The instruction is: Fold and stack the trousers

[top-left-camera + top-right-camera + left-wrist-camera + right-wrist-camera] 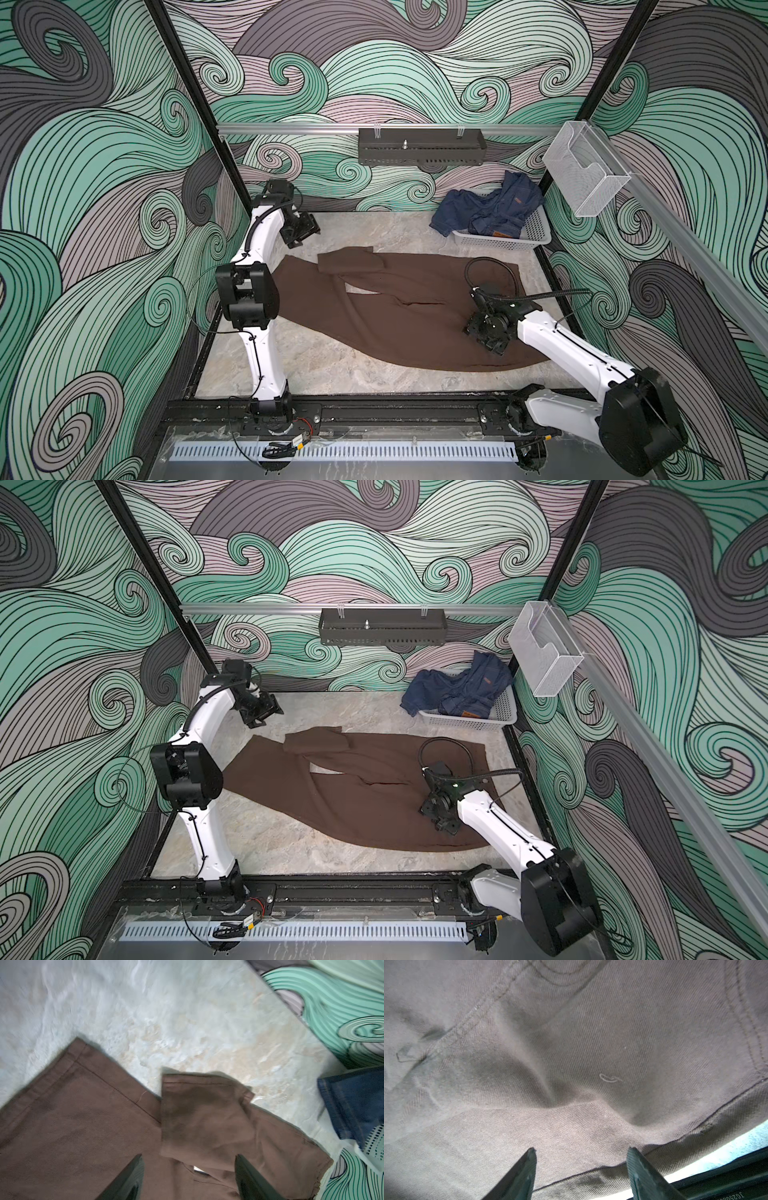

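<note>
Listing item: brown trousers [395, 316], spread flat on table [324, 374], waist to the right, legs to the left.
Your L gripper [188, 1157]: jaws apart, nothing between, near the leg cuffs; far cuff looks folded back on itself, though that view's blurred. R gripper [580, 1150]: jaws apart, just over waist fabric, no grip. Also: denim [490, 208] in white basket [498, 243], back right.

Left arm's elbow housing [245, 297] covers part of one leg end of the trousers [399, 316] in the top left view; right arm [557, 340] covers part of the waist end. Left wrist view is blurred. Fingers of the left pincer [189, 1156] cut off by the frame edge, same for the right pincer [580, 1150]. Patch lettering on the denim [494, 208] too small to read; the denim hides most of the basket [498, 243].
</note>
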You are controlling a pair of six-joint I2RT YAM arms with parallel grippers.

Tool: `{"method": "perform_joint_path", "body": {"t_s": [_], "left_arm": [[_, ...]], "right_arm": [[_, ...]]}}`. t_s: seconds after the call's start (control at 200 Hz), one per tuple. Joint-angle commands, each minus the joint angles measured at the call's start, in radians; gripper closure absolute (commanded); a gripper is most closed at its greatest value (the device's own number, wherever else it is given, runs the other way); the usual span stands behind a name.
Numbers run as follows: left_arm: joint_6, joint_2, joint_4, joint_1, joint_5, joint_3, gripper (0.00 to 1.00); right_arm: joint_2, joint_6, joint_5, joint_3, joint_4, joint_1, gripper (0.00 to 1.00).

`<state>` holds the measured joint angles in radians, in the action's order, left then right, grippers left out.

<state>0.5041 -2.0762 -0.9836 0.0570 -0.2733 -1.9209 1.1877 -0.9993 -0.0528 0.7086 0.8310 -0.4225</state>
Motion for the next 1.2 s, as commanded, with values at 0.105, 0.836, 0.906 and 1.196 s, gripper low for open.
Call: {"method": "perform_joint_path", "body": {"t_s": [0.105, 0.836, 0.906, 1.196], "left_arm": [[0.095, -0.046, 0.260, 0.029, -0.148, 0.143, 0.29], [0.215, -0.207, 0.415, 0.032, -0.234, 0.187, 0.57], [0.244, -0.204, 0.452, 0.032, -0.257, 0.193, 0.69], [0.292, -0.092, 0.502, 0.057, -0.268, 0.217, 1.00]], "right_arm": [[-0.004, 0.020, -0.014, 0.035, 0.029, -0.007, 0.30], [0.005, 0.020, -0.023, 0.043, 0.032, -0.007, 0.31], [0.002, 0.020, -0.025, 0.047, 0.033, -0.007, 0.32], [-0.001, 0.019, -0.029, 0.057, 0.034, -0.007, 0.33]]}}
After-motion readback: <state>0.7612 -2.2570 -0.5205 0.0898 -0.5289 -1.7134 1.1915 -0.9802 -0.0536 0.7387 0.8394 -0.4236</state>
